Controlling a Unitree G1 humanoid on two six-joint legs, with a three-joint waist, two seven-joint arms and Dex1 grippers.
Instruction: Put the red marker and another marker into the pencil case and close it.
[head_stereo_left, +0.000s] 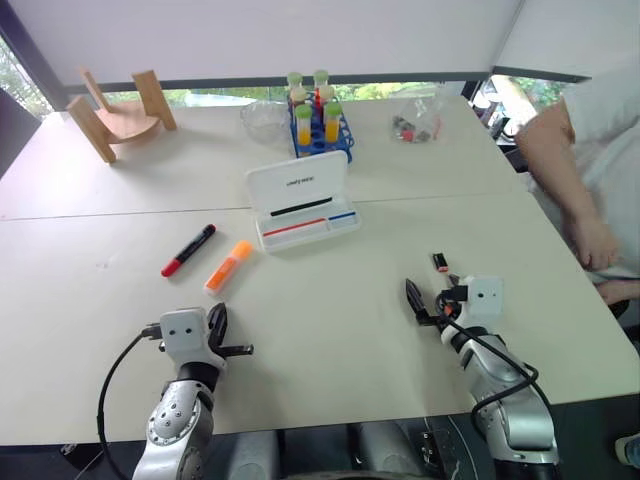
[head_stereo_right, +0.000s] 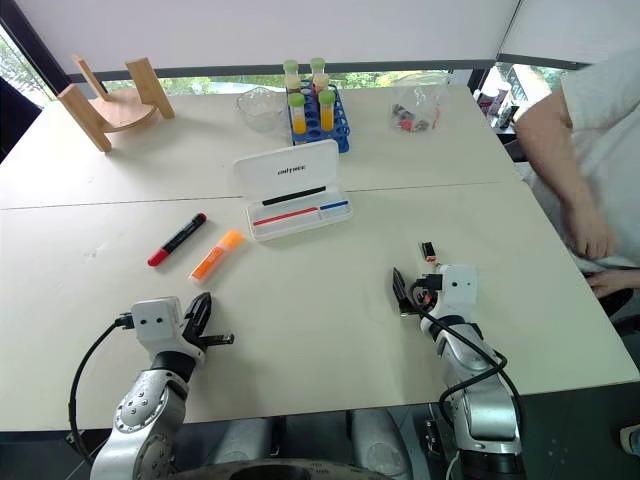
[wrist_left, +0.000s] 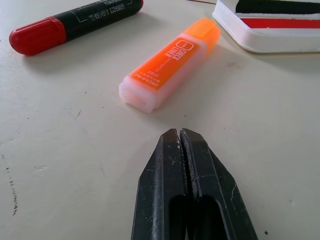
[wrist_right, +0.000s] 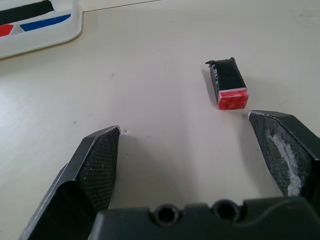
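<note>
nothing is packed yet: the red marker (head_stereo_left: 188, 250) and orange highlighter (head_stereo_left: 228, 266) lie mid-table beside the open pencil case (head_stereo_left: 303, 205), left gripper (wrist_left: 180, 137) pinched together, right gripper (wrist_right: 184, 125) spread apart and empty.

We see a black red marker (head_stereo_left: 188, 250) with red cap, a bright orange highlighter (head_stereo_left: 228, 266), and a white pencil case (head_stereo_left: 301, 204) striped red, blue and black inside.
</note>
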